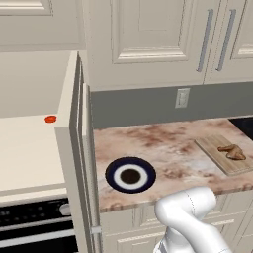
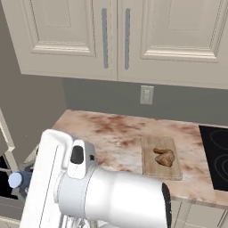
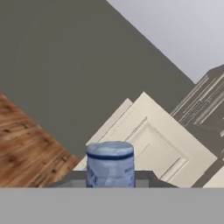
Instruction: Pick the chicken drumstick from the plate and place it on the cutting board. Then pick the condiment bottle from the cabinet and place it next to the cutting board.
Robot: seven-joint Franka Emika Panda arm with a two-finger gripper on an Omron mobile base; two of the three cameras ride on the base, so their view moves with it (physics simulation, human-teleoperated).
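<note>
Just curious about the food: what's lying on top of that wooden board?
The chicken drumstick lies on the cutting board. The board's wood directly beneath the meat is covered, so nothing shows there.

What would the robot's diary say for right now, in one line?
drumstick: on board | plate: empty | bottle: cap near hand, grip unclear | next: bottle beside board

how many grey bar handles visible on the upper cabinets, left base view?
2. The left handle and the right handle hang side by side on the upper cabinets, above the cutting board. More may sit beyond the frame.
</note>
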